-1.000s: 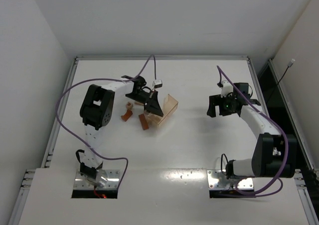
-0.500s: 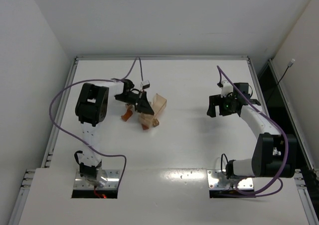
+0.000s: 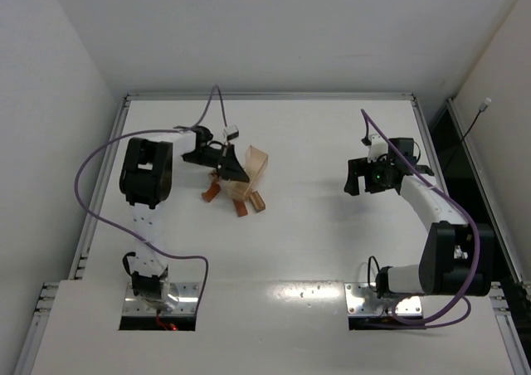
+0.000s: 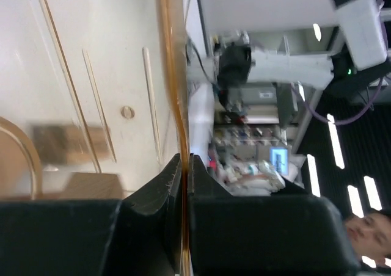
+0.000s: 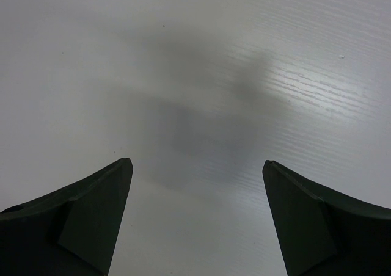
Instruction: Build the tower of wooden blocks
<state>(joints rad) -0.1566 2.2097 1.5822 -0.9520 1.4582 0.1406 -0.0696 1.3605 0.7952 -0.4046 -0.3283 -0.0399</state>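
From above, the left tool (image 3: 236,172) holds the translucent amber plastic box (image 3: 253,161) tilted over the white desk (image 3: 315,134). A few small tan and reddish-brown wooden blocks (image 3: 241,208) lie loose just beside it, none stacked. The right tool (image 3: 355,180) hangs well apart.

At the left wrist, that tool is clenched on the box's thin wall, with blurred blocks (image 4: 67,143) showing through it.

At the right wrist, the tool is released over bare desk.

I'd say the tower isn't begun: emptying first, all stacking left.
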